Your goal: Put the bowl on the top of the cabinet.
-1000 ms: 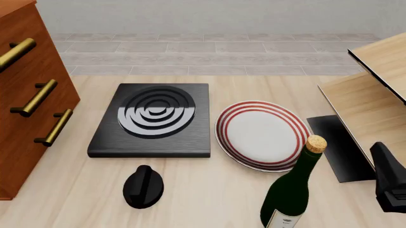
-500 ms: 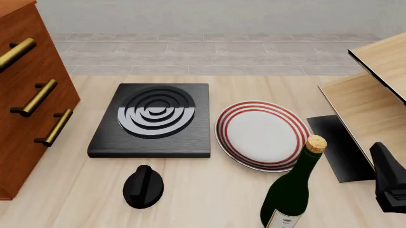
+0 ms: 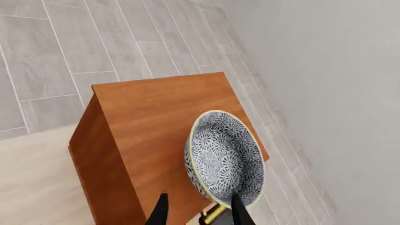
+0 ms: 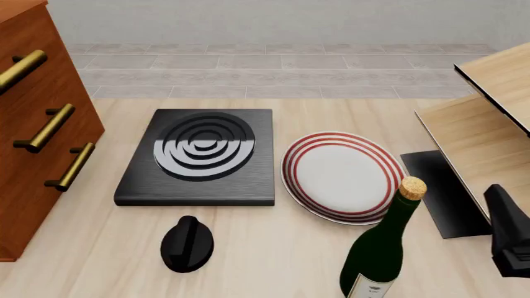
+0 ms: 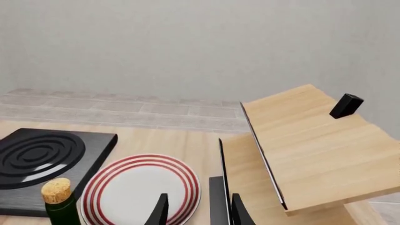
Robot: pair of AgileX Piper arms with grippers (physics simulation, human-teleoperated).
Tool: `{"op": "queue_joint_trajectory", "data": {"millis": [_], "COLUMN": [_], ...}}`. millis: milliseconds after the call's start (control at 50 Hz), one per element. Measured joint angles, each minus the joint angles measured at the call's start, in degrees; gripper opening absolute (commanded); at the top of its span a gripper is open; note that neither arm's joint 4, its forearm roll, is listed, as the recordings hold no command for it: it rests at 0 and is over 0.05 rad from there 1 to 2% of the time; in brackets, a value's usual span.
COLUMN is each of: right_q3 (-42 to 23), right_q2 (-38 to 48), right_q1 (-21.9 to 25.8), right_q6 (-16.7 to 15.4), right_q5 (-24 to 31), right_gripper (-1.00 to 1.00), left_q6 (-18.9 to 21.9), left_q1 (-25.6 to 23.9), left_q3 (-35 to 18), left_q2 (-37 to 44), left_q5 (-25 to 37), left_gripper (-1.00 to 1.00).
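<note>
The blue-and-white floral bowl (image 3: 225,158) with its pale rim sits on the flat top of the reddish-brown cabinet (image 3: 147,122), close to the top's front edge. My left gripper (image 3: 198,212) hovers over that edge, open, and one fingertip (image 3: 240,211) overlaps the bowl's near rim. In the front view only the cabinet's drawer face (image 4: 37,155) with brass handles and a strip of its top show; the bowl is out of frame there. My right gripper (image 5: 196,211) is open and holds nothing, low at the table's right above the plate's edge.
On the table lie a black hob (image 4: 198,155), a white plate with red rings (image 4: 344,177), a black knob-shaped object (image 4: 186,244) and a corked green bottle (image 4: 381,254). Pale wood furniture with a black edge (image 4: 488,124) fills the right, with a small black block (image 5: 345,105) on it.
</note>
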Motion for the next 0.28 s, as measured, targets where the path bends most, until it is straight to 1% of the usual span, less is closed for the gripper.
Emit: {"op": "queue_joint_trajectory", "data": {"millis": [160,280], "right_q3": [-0.37,-0.40], "right_q2": [-0.01,-0.01], "right_q1": [0.01,0.00], "right_q6": [0.07,0.10], "right_q5": [0.28,0.26], "right_gripper": [1.00,1.00], "left_q6": [-0.54,-0.04], "left_q1": [-0.31,-2.06], "left_q3": [0.56,1.27], "left_q2": [-4.72,-8.97], "left_q5": [0.75,1.36], "left_gripper": [1.00,1.00]}}
